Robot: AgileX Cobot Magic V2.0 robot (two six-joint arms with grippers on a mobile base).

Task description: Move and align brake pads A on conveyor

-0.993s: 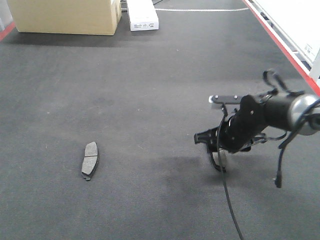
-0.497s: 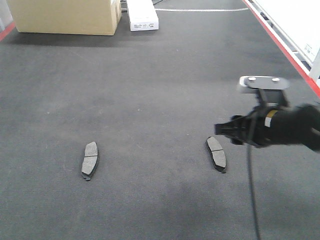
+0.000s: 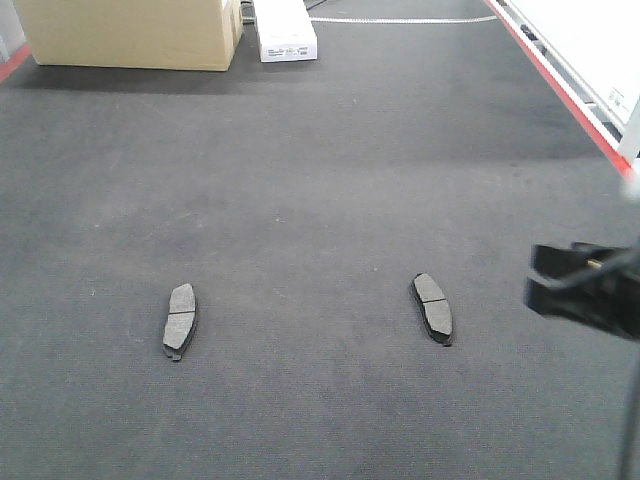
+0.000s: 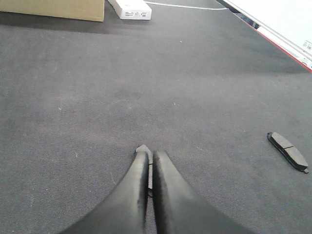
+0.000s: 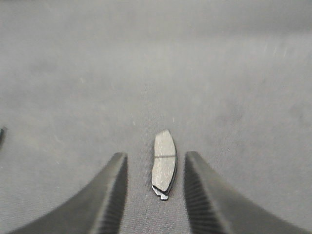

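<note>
Two brake pads A lie flat on the dark conveyor point(image 3: 300, 180), lengthwise and side by side: the left pad point(image 3: 180, 320) and the right pad point(image 3: 432, 308). My right gripper point(image 3: 537, 277) is open at the right edge of the front view, clear of the right pad. In the right wrist view that pad point(image 5: 165, 163) shows on the belt between the spread fingers of the gripper point(image 5: 154, 156), untouched. My left gripper point(image 4: 150, 152) is shut, out of the front view; a pale sliver of a pad point(image 4: 143, 147) shows past its tips. The right pad point(image 4: 287, 151) lies off to its right.
A cardboard box point(image 3: 130, 30) and a white box point(image 3: 285, 30) stand at the belt's far end. The red side edge point(image 3: 560, 90) runs along the right, with a pale surface beyond it.
My right gripper let go of the right pad, which now lies on the belt, and drew back to the right edge. The left pad has not moved.
</note>
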